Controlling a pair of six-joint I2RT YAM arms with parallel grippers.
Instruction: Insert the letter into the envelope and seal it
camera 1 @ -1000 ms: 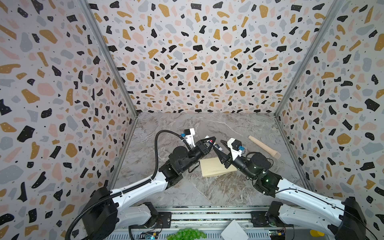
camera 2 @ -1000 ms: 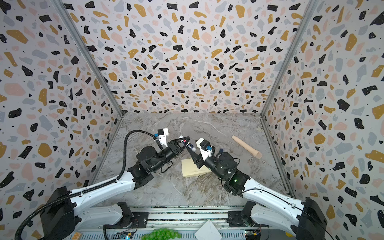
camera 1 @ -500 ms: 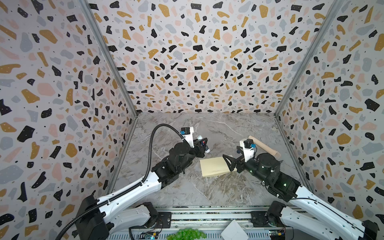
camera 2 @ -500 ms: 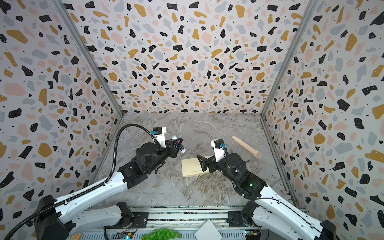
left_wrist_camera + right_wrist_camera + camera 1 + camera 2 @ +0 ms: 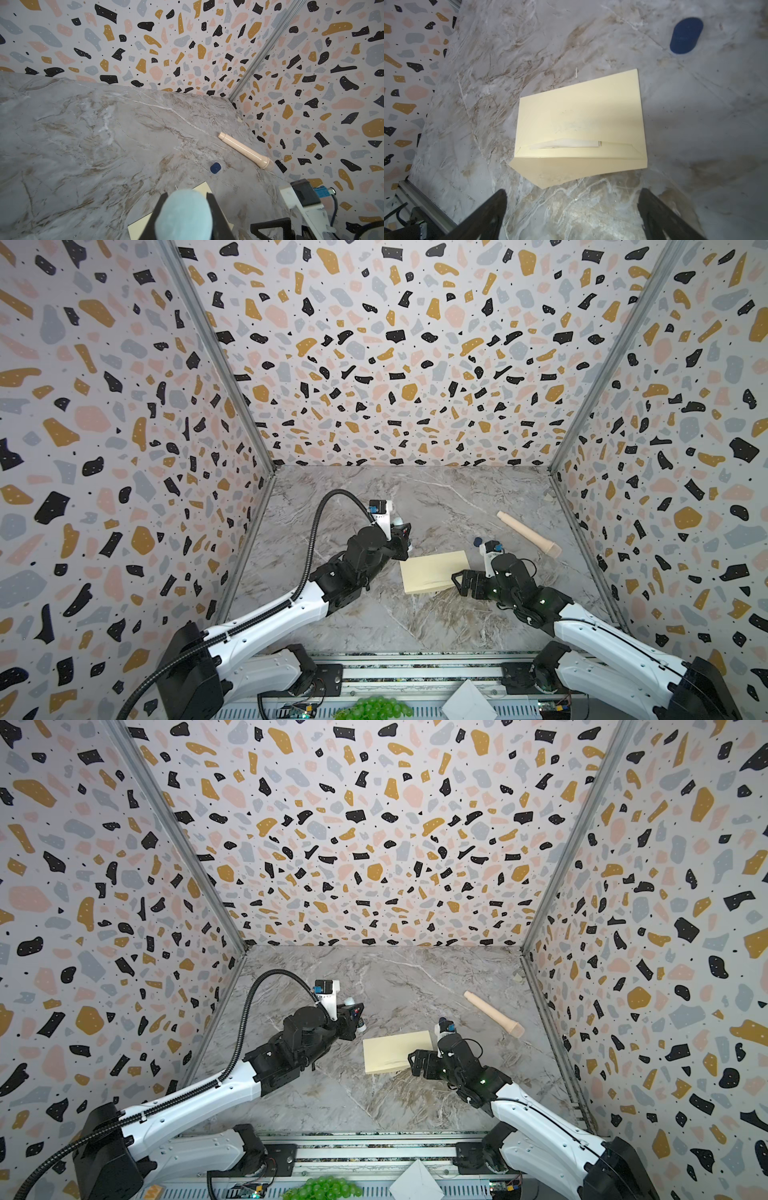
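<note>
Fingers of my right gripper (image 5: 573,192) stand spread wide with nothing between them, above the marble table (image 5: 591,220). Just ahead of their tips, not touching, lies the envelope (image 5: 579,116). Its open flap (image 5: 560,170) points back at them, and the letter (image 5: 564,144) shows a pale edge in its mouth. My left gripper (image 5: 186,207) is clamped on a pale blue round-ended stick (image 5: 185,220), and a corner of the envelope lies just beyond those fingers. Farther out I see a dark blue oval (image 5: 215,168), then a beige microphone (image 5: 245,150).
</note>
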